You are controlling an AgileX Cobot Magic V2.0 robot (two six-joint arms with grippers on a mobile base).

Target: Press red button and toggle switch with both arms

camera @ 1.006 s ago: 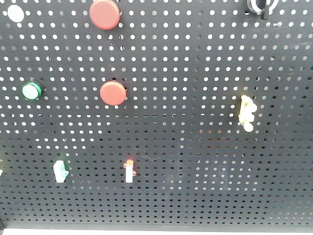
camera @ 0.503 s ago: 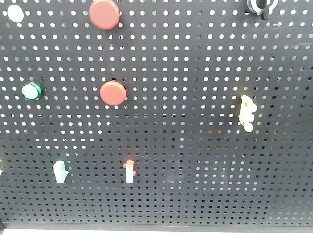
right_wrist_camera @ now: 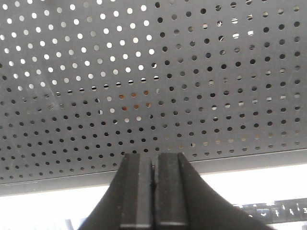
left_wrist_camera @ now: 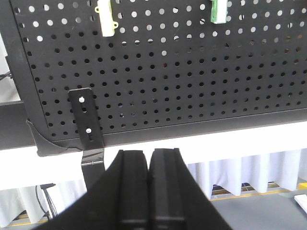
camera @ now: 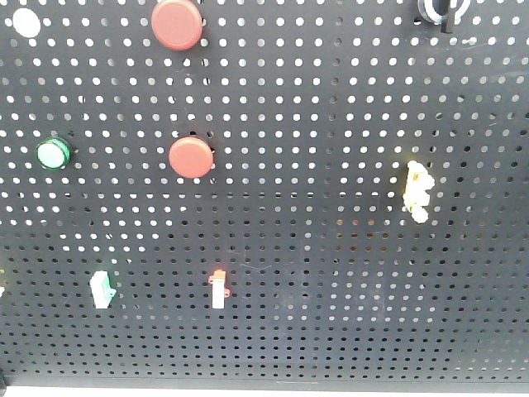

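A black pegboard [camera: 331, 124] fills the front view. On it sit a large red button [camera: 177, 24] at the top, a smaller red button [camera: 191, 157] below it, a green button [camera: 53, 154] at the left, and three toggle switches: green-white [camera: 101, 289], red-white [camera: 218, 289], yellow [camera: 417, 190]. No arm shows in the front view. My left gripper [left_wrist_camera: 149, 158] is shut and empty below the board's lower edge; a yellow switch [left_wrist_camera: 106, 19] and a green switch [left_wrist_camera: 219, 11] show above it. My right gripper [right_wrist_camera: 154, 160] is shut and empty below the board [right_wrist_camera: 153, 72].
A white round button [camera: 26, 21] sits at the top left and a black hook [camera: 442, 10] at the top right. A black mounting bracket [left_wrist_camera: 86, 122] hangs at the board's lower left corner. White curtains [left_wrist_camera: 249, 172] and a grey floor lie beyond.
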